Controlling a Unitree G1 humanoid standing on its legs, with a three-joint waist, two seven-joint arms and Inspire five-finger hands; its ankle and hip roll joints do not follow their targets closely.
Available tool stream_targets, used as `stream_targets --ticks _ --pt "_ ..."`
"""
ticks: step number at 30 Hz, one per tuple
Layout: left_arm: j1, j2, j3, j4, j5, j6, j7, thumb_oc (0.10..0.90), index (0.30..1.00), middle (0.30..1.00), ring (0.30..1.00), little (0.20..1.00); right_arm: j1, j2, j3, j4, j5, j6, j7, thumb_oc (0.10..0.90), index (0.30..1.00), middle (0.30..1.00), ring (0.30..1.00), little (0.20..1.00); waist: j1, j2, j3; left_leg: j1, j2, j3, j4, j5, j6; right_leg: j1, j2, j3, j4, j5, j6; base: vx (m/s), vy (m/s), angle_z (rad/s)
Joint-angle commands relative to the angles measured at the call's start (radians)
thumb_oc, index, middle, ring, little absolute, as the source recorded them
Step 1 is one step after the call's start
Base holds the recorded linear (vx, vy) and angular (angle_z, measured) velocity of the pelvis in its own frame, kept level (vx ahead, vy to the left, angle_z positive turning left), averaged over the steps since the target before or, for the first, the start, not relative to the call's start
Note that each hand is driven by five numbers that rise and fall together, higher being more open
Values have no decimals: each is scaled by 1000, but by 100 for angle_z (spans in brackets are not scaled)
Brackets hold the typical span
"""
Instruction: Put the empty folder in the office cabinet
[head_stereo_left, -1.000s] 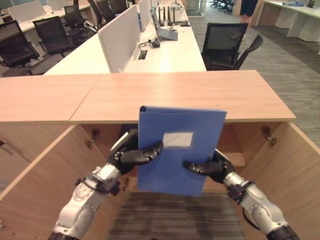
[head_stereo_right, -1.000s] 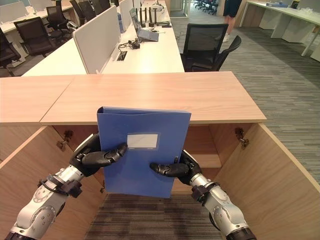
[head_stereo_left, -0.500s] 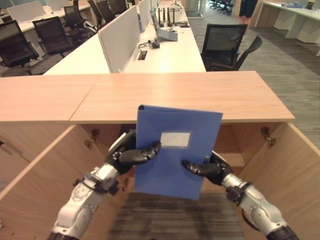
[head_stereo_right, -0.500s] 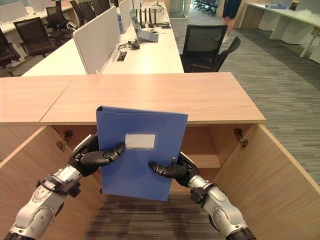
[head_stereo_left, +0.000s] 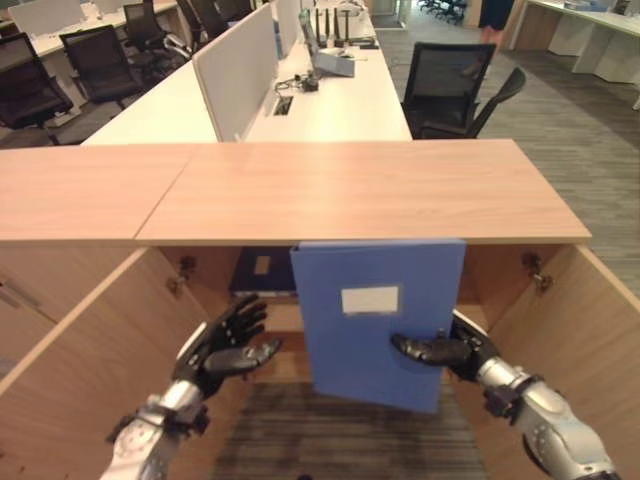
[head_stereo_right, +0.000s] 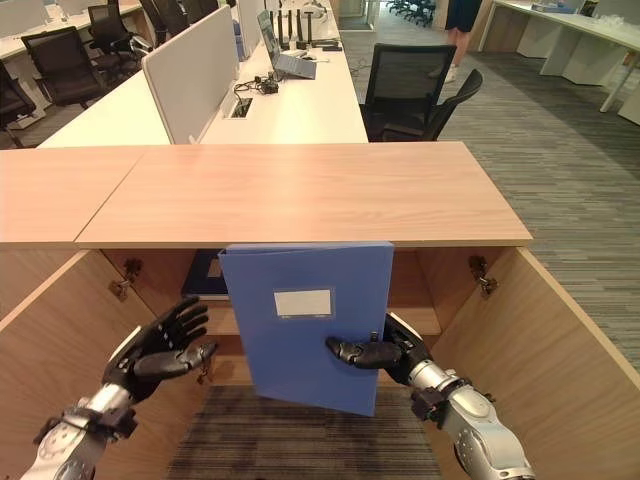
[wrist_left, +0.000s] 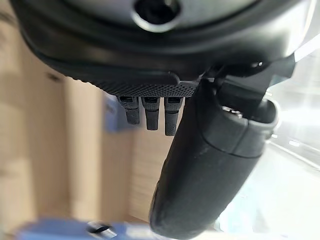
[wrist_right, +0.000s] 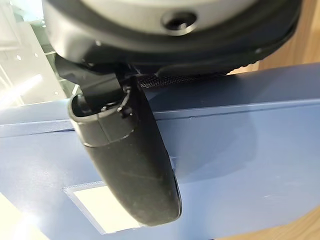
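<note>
Left eye view puts the blue folder (head_stereo_left: 380, 320) upright in the mouth of the open office cabinet (head_stereo_left: 350, 190), its top edge tucked just under the cabinet's wooden top and its lower corner hanging over the carpeted floor (head_stereo_left: 340, 440). The right robot hand (head_stereo_left: 440, 349) is clamped on the folder's right edge, thumb across the front face below the white label (head_stereo_left: 370, 299). The left robot hand (head_stereo_left: 225, 345) hangs apart from the folder on its left, fingers spread and holding nothing. Behind the folder's left edge a dark blue folder (head_stereo_left: 262, 270) lies flat on the inner shelf (head_stereo_left: 285, 318). Both cabinet doors (head_stereo_left: 590, 340) stand swung open on either side. Beyond the cabinet run a long white bench (head_stereo_left: 330, 95) and black office chairs (head_stereo_left: 455, 85). Right wrist view shows the thumb (wrist_right: 132, 160) pressed flat on the blue cover, which the eye views show from farther off.
</note>
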Motion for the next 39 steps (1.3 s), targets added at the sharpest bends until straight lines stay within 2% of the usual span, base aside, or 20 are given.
stream_targets --ticks 1,5,6,7,9,11,12,13,14,15,17,21,23,25,28,32,33,34,38,39 --pt "-116 29 23 112 198 -72 53 800 900 900 900 900 -122 53 -51 -89 38 -83 39 400 300 300 300 300 5 -19 -13 69 -36 -36 0 -144 -12 45 24 29 8 -142 21 0 0 0" --pt "-113 -13 -45 340 381 -60 58 800 900 900 900 900 -86 96 0 -20 42 -73 51 400 300 300 300 300 1 -11 -2 62 -36 -38 0 -139 -13 38 24 28 12 -141 20 -2 -1 -1" --pt "-115 -22 -61 381 419 -63 58 800 900 900 900 900 -78 101 14 4 27 -75 50 400 300 300 300 300 1 -10 0 61 -36 -40 0 -137 -13 37 25 27 13 -141 20 -20 4 7" --pt "-123 -58 -106 489 482 -55 74 800 900 900 900 900 -64 114 46 87 -23 -84 23 400 300 300 300 300 -1 -8 3 55 -36 -41 0 -136 -13 32 24 23 14 -141 19 -22 -2 11" --pt "-138 -80 -122 561 504 -57 98 800 900 900 900 900 -68 126 61 131 -37 -95 3 400 300 300 300 300 -1 -8 4 53 -35 -41 0 -135 -13 30 24 22 14 -141 19 -8 -7 11" --pt "-185 -153 -188 750 572 -49 212 800 900 900 900 900 -83 199 121 299 -23 -123 -90 400 300 300 300 300 1 -11 5 49 -36 -46 0 -132 -14 29 26 17 15 -143 17 12 -21 6" --pt "-193 -169 -200 791 578 -46 235 800 900 900 900 900 -91 216 134 331 -9 -129 -98 400 300 300 300 300 2 -12 7 48 -37 -46 0 -131 -14 29 27 15 15 -144 16 16 -24 4" --pt "-207 -192 -211 867 581 -41 276 800 900 900 900 900 -99 257 147 407 37 -139 -140 400 300 300 300 300 5 -13 7 47 -37 -50 0 -129 -15 28 28 12 16 -146 15 12 -14 3" --pt "-209 -192 -211 870 581 -42 276 800 900 900 900 900 -101 258 147 409 38 -140 -140 400 300 300 300 300 4 -13 8 47 -37 -50 0 -130 -15 28 28 11 16 -146 15 15 -16 3" --pt "-218 -208 -233 914 587 -36 308 800 900 900 900 900 -124 306 149 499 105 -152 -182 400 300 300 300 300 9 -14 11 45 -37 -56 0 -128 -15 28 29 6 16 -147 13 10 -11 4" --pt "-219 -208 -265 924 607 -40 326 800 900 900 900 900 -157 347 135 585 190 -156 -224 400 300 300 300 300 21 -12 17 41 -38 -63 0 -127 -15 26 30 -2 18 -150 12 11 -20 8" --pt "-222 -200 -296 935 603 -37 355 800 900 900 900 900 -249 402 39 659 403 -204 -285 400 300 300 300 300 50 -4 39 18 -40 -84 0 -118 -18 14 32 -20 19 -153 11 -5 -16 23" --pt "-225 -193 -308 941 603 -35 368 800 900 900 900 900 -327 415 -28 676 496 -258 -325 400 300 300 300 300 66 1 49 0 -39 -92 0 -111 -19 3 35 -30 18 -155 11 -13 -13 26" --pt "-225 -184 -329 949 628 -34 377 800 900 900 900 900 -424 403 -98 723 554 -312 -362 400 300 300 300 300 85 8 56 -18 -40 -102 0 -106 -20 -10 36 -38 17 -157 10 -15 -12 11" --pt "-227 -160 -375 949 644 -32 381 800 900 900 900 900 -637 324 -232 826 649 -392 -432 400 300 300 300 300 121 25 70 -51 -41 -121 0 -97 -20 -35 36 -51 19 -161 9 -15 -4 20" --pt "-234 -137 -412 918 638 -34 384 800 900 900 900 900 -811 234 -314 927 720 -442 -484 400 300 300 300 300 146 49 80 -80 -47 -136 2 -91 -20 -62 34 -59 27 -166 8 -16 21 16" --pt "-234 -126 -434 897 633 -40 380 800 900 900 900 900 -888 178 -343 974 741 -457 -505 400 300 300 300 300 159 63 88 -95 -49 -143 6 -88 -20 -79 30 -64 38 -170 8 -10 23 3" --pt "-238 -126 -436 895 632 -39 379 800 900 900 900 900 -896 171 -344 983 743 -455 -503 400 300 300 300 300 162 65 89 -98 -49 -143 6 -88 -19 -83 30 -65 41 -172 8 0 0 0" --pt "-246 -98 -462 853 614 -50 372 800 900 900 900 900 -1037 36 -363 1092 776 -456 -536 400 300 300 300 300 192 89 108 -149 -50 -151 40 -88 -17 -131 17 -73 82 -187 6 -18 20 10" --pt "-247 -98 -462 853 614 -49 372 800 900 900 900 900 -1040 34 -362 1096 778 -456 -534 400 300 300 300 300 193 90 107 -152 -50 -151 43 -89 -17 -134 16 -73 84 -188 6 -24 19 6"
